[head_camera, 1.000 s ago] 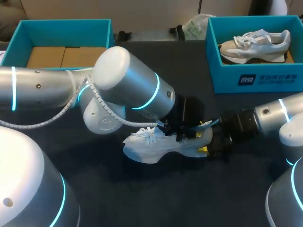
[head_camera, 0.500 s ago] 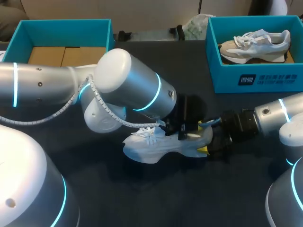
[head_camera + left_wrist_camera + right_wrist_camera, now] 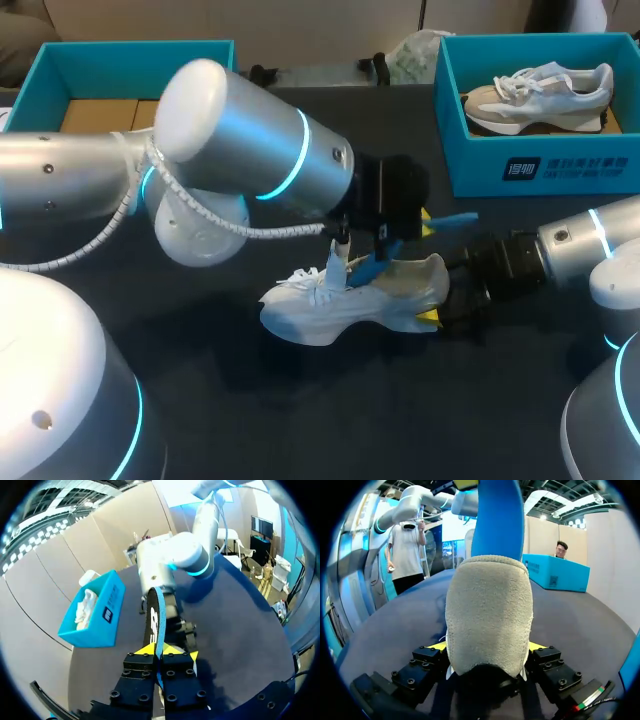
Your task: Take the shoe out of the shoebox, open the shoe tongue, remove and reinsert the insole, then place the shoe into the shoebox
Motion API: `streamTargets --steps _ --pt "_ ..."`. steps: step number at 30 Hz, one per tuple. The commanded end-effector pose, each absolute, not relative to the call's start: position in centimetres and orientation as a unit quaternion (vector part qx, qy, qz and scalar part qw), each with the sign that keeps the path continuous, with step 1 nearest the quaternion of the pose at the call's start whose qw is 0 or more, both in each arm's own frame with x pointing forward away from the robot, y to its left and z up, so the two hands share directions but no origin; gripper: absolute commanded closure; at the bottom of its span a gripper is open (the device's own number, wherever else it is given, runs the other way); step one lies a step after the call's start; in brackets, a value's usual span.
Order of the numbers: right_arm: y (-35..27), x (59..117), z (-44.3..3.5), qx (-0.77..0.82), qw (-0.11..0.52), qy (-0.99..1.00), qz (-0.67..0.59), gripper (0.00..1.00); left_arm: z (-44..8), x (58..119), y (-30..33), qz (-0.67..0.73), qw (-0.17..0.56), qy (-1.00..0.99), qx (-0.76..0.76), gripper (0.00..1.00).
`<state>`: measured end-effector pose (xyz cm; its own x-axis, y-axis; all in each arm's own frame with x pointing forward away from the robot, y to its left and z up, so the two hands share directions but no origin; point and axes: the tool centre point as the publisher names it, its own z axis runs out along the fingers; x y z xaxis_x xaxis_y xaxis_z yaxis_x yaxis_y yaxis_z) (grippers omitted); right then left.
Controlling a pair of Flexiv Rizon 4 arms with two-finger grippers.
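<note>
From above, the white shoe point(image 3: 345, 305) stands on the dark table point(image 3: 300, 420), toe to the left and heel to the right. The left gripper point(image 3: 395, 240) hangs just above the shoe's opening with the blue insole point(image 3: 452, 217) in it. The insole's lower end seems to reach the opening, though the wrist hides part of it. The right gripper point(image 3: 437, 310) is at the heel. A left box point(image 3: 60, 65) sits at the far left. A right box point(image 3: 500, 170) at the far right holds a second shoe point(image 3: 540, 90).

In the left wrist view, the left gripper point(image 3: 161, 655) has its fingers together, clamped on the insole point(image 3: 155, 620), which stands edge-on ahead of them. The right box point(image 3: 107, 620) lies off to one side.

In the right wrist view, the right gripper point(image 3: 487, 647) grips the shoe point(image 3: 487, 610): its heel fills the gap, a finger against each side. The insole point(image 3: 497, 520) rises above the heel.
</note>
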<state>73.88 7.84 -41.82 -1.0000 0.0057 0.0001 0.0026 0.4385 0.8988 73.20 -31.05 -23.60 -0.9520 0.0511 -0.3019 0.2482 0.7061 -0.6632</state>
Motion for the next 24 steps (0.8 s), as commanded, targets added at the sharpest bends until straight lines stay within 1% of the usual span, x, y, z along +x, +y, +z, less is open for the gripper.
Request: streamTargets --steps 1,4,8,11,24 --pt "8.0 73.8 -42.0 0.003 0.001 0.849 0.528 1.0 -21.7 73.2 -31.3 -0.384 0.128 0.911 0.083 1.0" --pt "8.0 73.8 -42.0 0.003 0.001 0.849 0.528 1.0 -20.5 73.2 -32.1 -0.399 0.127 0.904 0.082 1.0" --pt "8.0 73.8 -42.0 0.003 0.001 0.849 0.528 1.0 -18.3 73.2 -32.9 -0.438 0.097 0.891 0.076 1.0" --pt "8.0 73.8 -42.0 0.003 0.001 0.849 0.528 1.0 -16.4 73.0 -33.5 -0.461 0.087 0.88 0.078 1.0" --pt "8.0 73.8 -42.0 0.003 0.001 0.849 0.528 1.0 -7.4 73.1 -35.6 -0.525 0.071 0.839 0.121 1.0"
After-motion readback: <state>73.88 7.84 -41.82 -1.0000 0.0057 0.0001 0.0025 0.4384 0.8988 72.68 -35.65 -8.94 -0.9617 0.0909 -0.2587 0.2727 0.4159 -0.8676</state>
